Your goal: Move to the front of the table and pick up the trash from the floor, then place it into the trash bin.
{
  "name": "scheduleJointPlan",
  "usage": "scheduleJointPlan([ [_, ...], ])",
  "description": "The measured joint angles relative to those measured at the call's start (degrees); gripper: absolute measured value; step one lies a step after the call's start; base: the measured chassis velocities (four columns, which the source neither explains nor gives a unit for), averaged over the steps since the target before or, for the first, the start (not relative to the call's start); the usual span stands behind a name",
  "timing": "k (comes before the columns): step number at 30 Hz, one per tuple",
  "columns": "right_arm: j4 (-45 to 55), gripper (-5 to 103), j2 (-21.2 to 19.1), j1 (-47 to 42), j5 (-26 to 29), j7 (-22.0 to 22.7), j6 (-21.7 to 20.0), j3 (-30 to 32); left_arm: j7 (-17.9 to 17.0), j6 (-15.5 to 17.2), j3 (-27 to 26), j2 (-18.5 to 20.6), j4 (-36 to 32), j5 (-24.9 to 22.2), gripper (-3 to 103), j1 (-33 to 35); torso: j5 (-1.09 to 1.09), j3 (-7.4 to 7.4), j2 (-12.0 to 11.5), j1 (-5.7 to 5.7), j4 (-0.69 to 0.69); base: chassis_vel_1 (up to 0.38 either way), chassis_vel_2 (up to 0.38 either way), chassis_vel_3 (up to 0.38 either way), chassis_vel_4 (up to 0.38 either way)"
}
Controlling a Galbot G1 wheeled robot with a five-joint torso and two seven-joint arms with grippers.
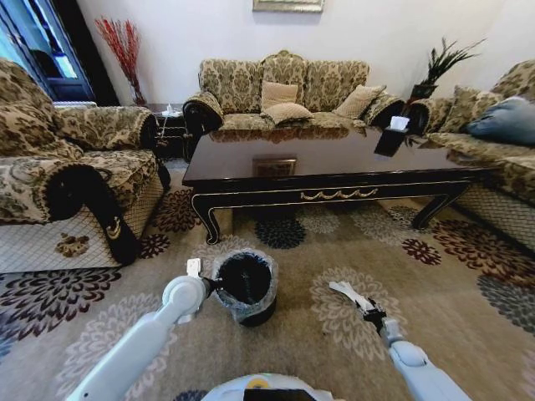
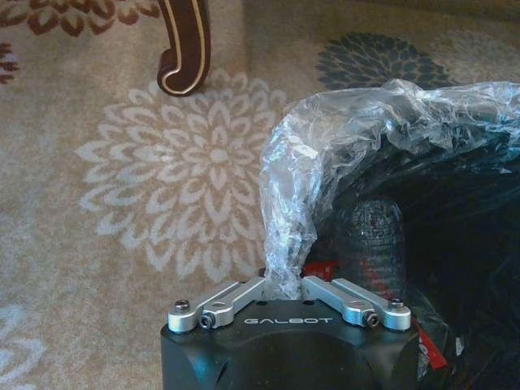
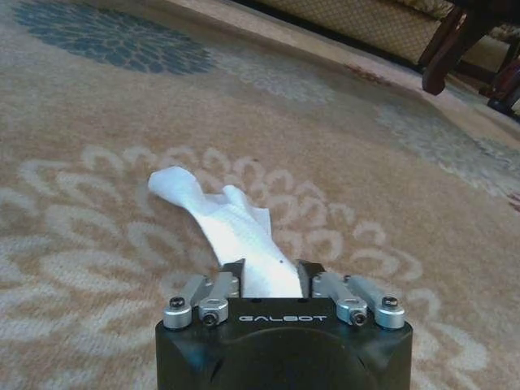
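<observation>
Table (image 1: pixel 334 163): large, low, of glossy dark wood with gold trim; it stands well beyond both pincers, across the patterned carpet (image 1: pixel 468 309). One curved leg (image 2: pixel 184 45) rises past the left pincer's reach.
Trash bin (image 1: pixel 244 286): round and black, lined with a translucent bag (image 2: pixel 341 154); it sits on the carpet just beside the left pincer and well to the left of the right one.
Left pincer (image 2: pixel 283 280): low at the bin's rim, its fingers drawn narrow on a fold of the bag liner, the bin's dark inside just past it.
Right pincer (image 3: pixel 270 276): held above the carpet, apart from the bin, fingers clamped on the trash.
Trash (image 3: pixel 223 223): a crumpled white paper scrap, one end between the right pincer's fingers, the rest sticking out ahead of them over the floral carpet.
</observation>
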Motion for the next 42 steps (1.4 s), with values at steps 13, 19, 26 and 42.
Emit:
scheduleJointPlan([
  [13, 6.2, 68, -0.3, -4.8, 2.8, -0.7, -0.5, 1.6, 0.0, 0.0, 0.4, -0.4, 0.2, -0.6, 0, 0.2, -0.01, 0.00, 0.0, 0.00, -0.02, 0.000, 0.000, 0.000, 0.000],
  [19, 2.3, 90, 0.5, -1.8, 0.9, -0.1, -0.4, 1.2, 0.0, 0.0, 0.2, -0.7, 0.1, -0.4, 0, 0.6, 0.01, 0.00, 0.0, 0.00, -0.01, 0.000, 0.000, 0.000, 0.000],
  [26, -0.8, 85, 0.8, 2.1, 0.0, 0.9, -1.1, 0.1, 0.0, 0.0, -0.3, -0.6, -0.2, -0.4, 0, 0.9, 0.00, 0.00, 0.0, 0.00, 0.00, 0.000, 0.000, 0.000, 0.000],
  [42, -4.3, 30, 0.8, 3.5, 2.1, 0.5, -1.4, -0.9, 0.0, 0.0, -0.9, 0.2, -0.9, -0.6, 0, 1.4, 0.00, 0.00, 0.0, 0.00, -0.01, 0.000, 0.000, 0.000, 0.000],
])
